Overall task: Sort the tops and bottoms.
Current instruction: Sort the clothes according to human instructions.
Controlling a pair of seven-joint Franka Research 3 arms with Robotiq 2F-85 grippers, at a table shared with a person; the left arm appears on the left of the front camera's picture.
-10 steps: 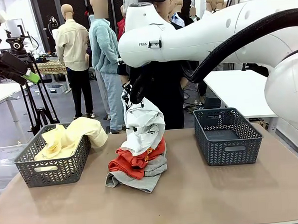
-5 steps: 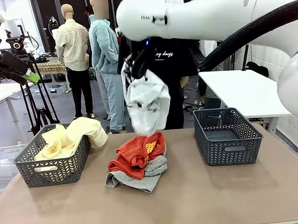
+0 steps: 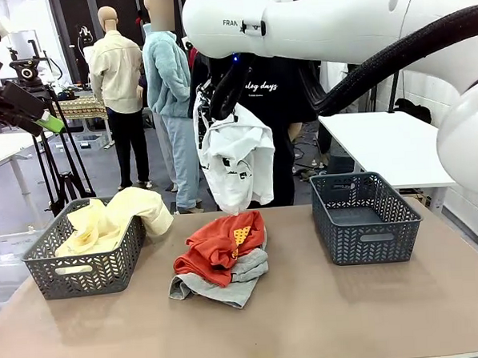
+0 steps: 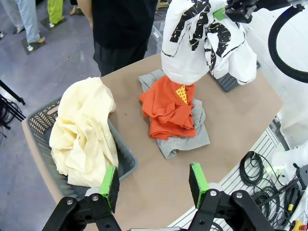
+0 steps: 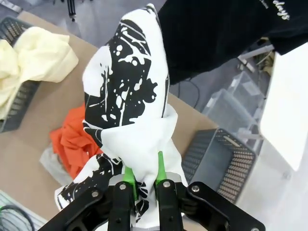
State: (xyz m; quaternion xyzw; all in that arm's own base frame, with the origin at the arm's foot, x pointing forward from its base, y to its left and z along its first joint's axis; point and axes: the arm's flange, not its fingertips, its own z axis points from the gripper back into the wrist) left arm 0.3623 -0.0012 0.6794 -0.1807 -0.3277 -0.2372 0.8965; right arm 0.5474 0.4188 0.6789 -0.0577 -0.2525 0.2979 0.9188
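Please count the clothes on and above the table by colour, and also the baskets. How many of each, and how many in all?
Cream garment, in the left basket: 1
White garment with black print, held by the right pincer: 1
Orange-red garment: 1
Grey garment, under the orange-red one: 1
Baskets, counting the right basket: 2
Total: 6

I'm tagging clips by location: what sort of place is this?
Likely a robotics lab or recording studio: a camera tripod stands on the floor, a white worktable sits behind, cables coil nearby.
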